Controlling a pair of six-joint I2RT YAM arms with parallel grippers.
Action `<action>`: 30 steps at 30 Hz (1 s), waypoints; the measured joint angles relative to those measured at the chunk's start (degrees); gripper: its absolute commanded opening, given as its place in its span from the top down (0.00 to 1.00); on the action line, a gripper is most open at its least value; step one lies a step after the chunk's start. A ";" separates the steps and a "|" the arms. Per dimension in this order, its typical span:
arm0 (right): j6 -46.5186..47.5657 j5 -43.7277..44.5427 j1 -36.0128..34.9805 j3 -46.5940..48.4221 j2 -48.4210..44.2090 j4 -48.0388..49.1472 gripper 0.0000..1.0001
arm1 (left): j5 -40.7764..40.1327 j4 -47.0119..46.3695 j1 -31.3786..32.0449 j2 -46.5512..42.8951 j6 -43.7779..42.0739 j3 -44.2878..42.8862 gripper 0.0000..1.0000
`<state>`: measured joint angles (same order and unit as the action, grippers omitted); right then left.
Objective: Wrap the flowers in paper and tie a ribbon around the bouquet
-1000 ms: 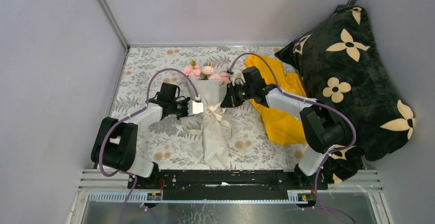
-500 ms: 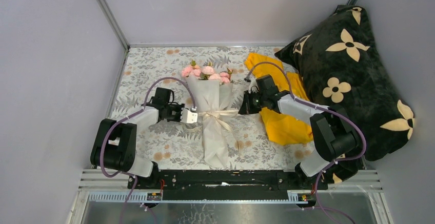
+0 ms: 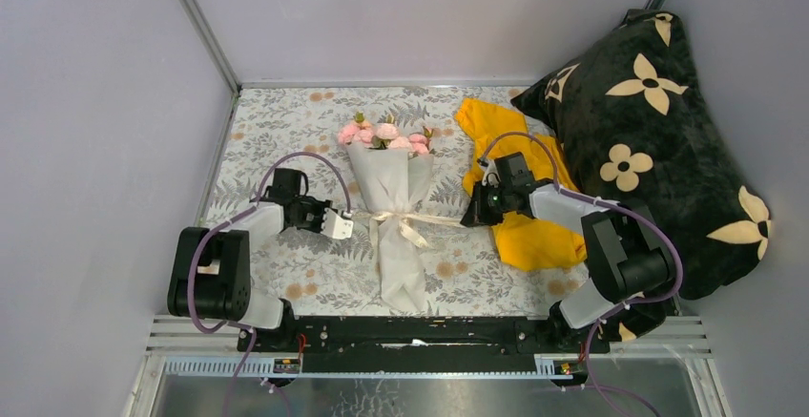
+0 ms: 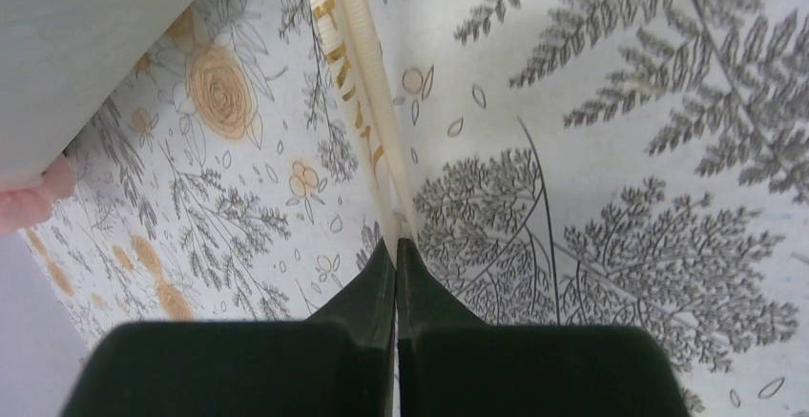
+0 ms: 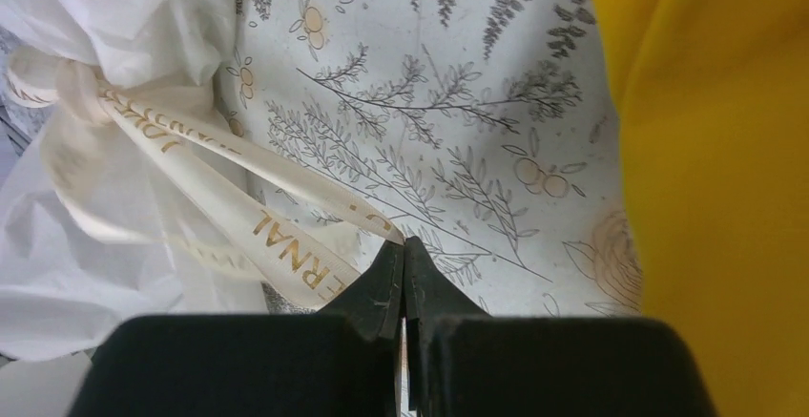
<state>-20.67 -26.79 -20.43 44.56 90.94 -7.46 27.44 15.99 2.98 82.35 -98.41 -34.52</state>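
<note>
Gold letters "RNAL" — on the ribbon (image 5: 279,236)

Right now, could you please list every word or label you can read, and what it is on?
"RNAL": gold letters on the ribbon, right wrist view; earlier letters illegible.
Other gold lettering farther along the same ribbon: too blurred to read.
Gold marks on the ribbon, left wrist view: seen edge-on, unreadable.
No other text visible.
</note>
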 measured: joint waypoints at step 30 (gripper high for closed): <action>-0.52 -2.62 1.77 -2.05 1.49 0.15 0.95 | 9.27 0.59 -11.43 -1.64 -5.25 2.78 1.00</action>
<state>-21.19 -29.41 -18.65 42.50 92.42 -7.31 36.71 16.58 -8.45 80.71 -103.66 -31.75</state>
